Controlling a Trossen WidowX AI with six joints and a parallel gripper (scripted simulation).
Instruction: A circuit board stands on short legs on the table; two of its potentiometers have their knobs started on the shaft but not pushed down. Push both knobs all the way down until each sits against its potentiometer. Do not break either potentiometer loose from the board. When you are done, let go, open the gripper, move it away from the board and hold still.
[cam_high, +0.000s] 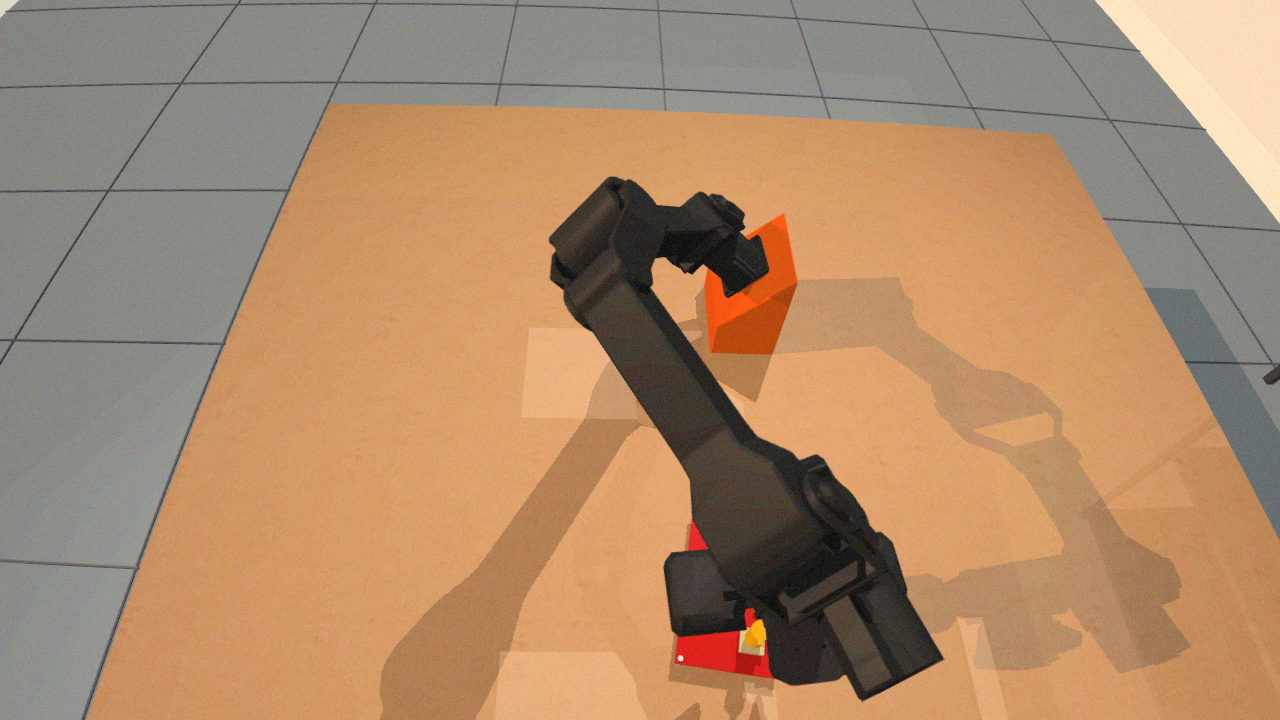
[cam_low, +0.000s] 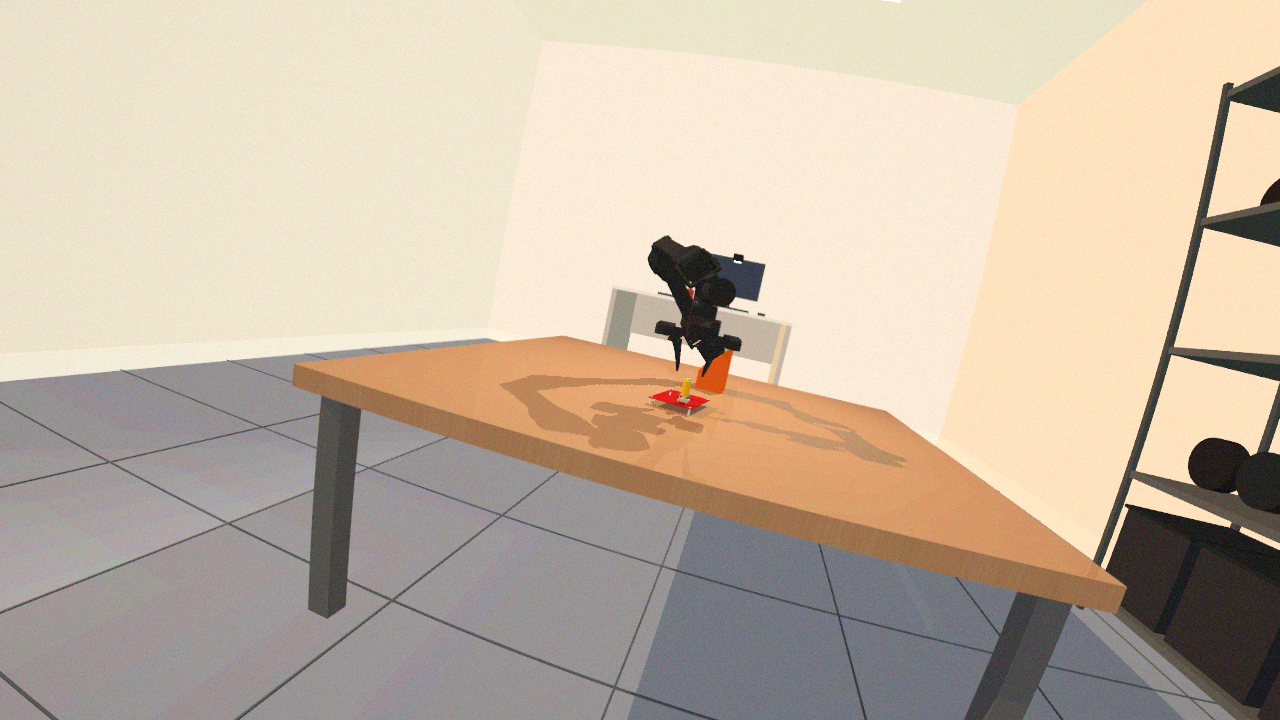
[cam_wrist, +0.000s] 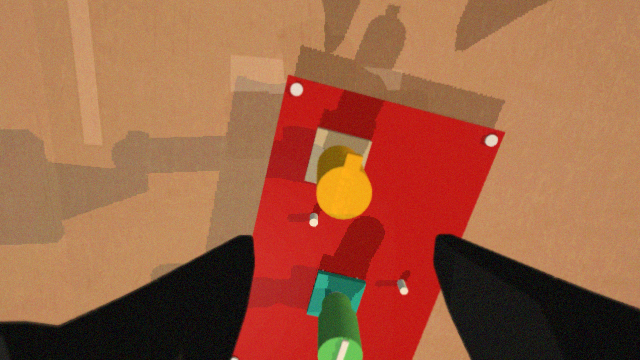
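Note:
The red circuit board (cam_high: 707, 651) (cam_low: 664, 396) (cam_wrist: 425, 175) stands on short legs. A yellow knob (cam_high: 756, 634) (cam_low: 686, 385) (cam_wrist: 344, 192) stands over the cream potentiometer (cam_wrist: 311, 167). A green knob (cam_wrist: 339, 325) with a white mark on top stands over the teal potentiometer (cam_wrist: 315, 301), partly cut off by the wrist view's lower edge. Whether either knob sits against its potentiometer I cannot tell. My gripper (cam_low: 691, 371) (cam_wrist: 343, 249) is open and empty above the board, its fingertips apart on either side of the knobs' line. The arm hides the gripper's fingers in the top view.
Two small white-tipped pins (cam_wrist: 313, 220) (cam_wrist: 403, 287) stick up from the board beside the potentiometers. An orange wedge-shaped block (cam_high: 751, 326) (cam_low: 713, 376) stands on the table behind the board. A desk with a monitor (cam_low: 744, 278) and a shelf rack are beyond the table.

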